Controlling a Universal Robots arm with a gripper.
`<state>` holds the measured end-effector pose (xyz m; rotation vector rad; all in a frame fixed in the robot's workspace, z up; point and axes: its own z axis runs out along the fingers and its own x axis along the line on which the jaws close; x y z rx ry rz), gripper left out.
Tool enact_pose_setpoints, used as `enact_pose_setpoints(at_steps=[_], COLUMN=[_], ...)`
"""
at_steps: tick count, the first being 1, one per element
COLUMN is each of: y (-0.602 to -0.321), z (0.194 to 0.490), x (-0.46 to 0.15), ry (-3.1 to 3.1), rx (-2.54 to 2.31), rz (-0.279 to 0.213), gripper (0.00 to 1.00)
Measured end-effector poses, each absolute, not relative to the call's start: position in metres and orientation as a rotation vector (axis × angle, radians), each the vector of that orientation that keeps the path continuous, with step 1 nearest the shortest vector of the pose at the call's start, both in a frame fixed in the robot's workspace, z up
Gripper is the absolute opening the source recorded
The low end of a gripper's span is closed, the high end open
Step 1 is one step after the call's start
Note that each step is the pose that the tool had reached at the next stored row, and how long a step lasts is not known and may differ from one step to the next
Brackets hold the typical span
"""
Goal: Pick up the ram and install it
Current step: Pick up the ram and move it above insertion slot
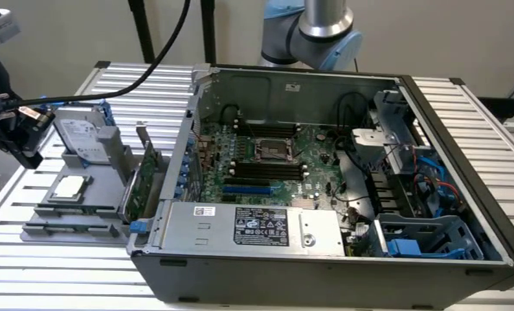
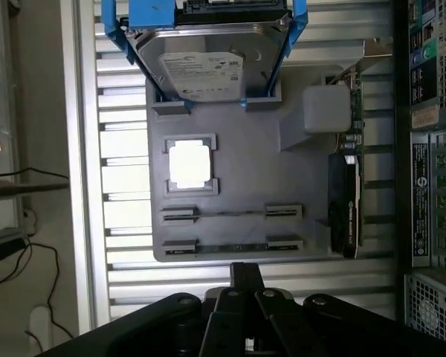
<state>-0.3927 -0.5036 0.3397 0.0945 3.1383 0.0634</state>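
Gripper (image 2: 245, 274) above the table (image 2: 123, 186), just beside the edge of the tray (image 2: 238, 149) nearest the ram holders; jaws pressed together, nothing pinched. Ram (image 2: 232, 247) on its long edge in the holder pair closest to that edge, a slim green strip between 2 grey end blocks, apart from the gripper. In the next pair, a thinner strip; cannot tell whether a 2nd stick.

Further along the tray: CPU (image 2: 189, 163) flat in its square frame, then drive (image 2: 204, 63) with blue rails, leaning at the far end. Card (image 2: 347, 216) upright on its edge along the tray side nearest the case (image 1: 326, 272).

In the exterior view, tray on the table at the exterior view's left of the case, just beside it. Case on its side, open, motherboard (image 1: 274, 155) facing up, its black slots (image 1: 266, 170) near the middle, well apart from the ram. Arm (image 1: 322, 26) behind the case.
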Motion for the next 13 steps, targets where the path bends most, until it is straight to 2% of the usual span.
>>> enact_pose_setpoints(at_steps=[13], y=[-0.5035], z=[0.3396], x=[-0.3927], ry=[3.138], rx=[0.095], rz=[0.063], gripper=[0.00])
